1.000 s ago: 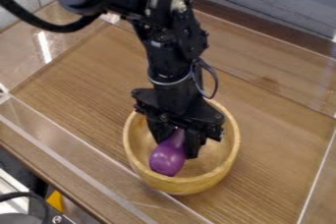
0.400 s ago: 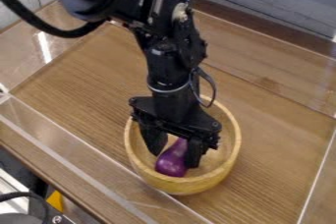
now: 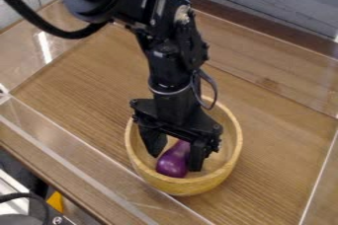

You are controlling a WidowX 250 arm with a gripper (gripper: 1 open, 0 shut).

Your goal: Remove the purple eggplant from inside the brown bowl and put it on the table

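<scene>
Inside the bowl [image 3: 189, 173] the eggplant [image 3: 173, 160] lies between the spread, open fingers [image 3: 154, 141] of the gripper [image 3: 177, 150], not gripped, so in my judgement nothing is done yet: grasp, lift and setting down on the worktop [image 3: 93, 81] all remain.

Robot lab bench, clear acrylic walls [image 3: 79, 185] (transparent) enclosing wood-grain table [image 3: 93, 81]

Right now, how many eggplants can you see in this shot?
1. The purple eggplant lies inside the brown bowl, between the open gripper fingers; the arm could hide others.
</scene>
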